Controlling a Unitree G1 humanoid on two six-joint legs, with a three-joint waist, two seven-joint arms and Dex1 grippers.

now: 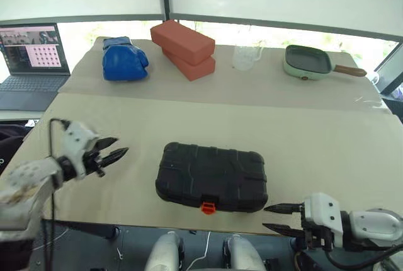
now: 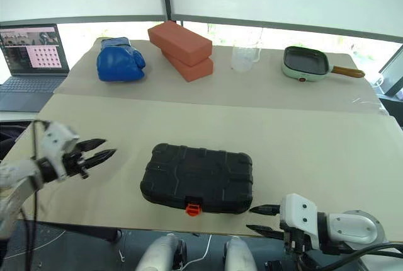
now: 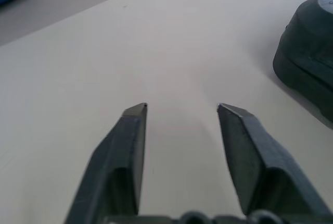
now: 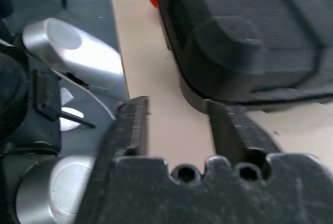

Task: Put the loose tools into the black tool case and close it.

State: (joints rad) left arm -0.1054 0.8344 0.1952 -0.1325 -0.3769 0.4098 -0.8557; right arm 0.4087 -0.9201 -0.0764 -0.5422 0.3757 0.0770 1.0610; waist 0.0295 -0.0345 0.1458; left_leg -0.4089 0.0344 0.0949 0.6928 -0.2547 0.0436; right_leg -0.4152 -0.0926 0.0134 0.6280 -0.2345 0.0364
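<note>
The black tool case (image 1: 211, 173) lies shut in the near middle of the table, its orange latch (image 1: 208, 207) facing the front edge. The loose tools are out of view. Left of the case, a short way off, my left gripper (image 1: 119, 146) hovers over bare tabletop, open and empty, pointing toward the case. In the left wrist view a corner of the case (image 3: 307, 67) sits beyond the gripper (image 3: 182, 108). My right gripper (image 1: 264, 217) is open and empty at the table's front edge, just right of the case's right front corner (image 4: 250, 36).
Along the back of the table are a blue boxing glove (image 1: 124, 58), two stacked red bricks (image 1: 184, 47), a clear measuring cup (image 1: 247, 57) and a green pan (image 1: 308, 62). An open laptop (image 1: 31, 63) sits on a side surface at far left.
</note>
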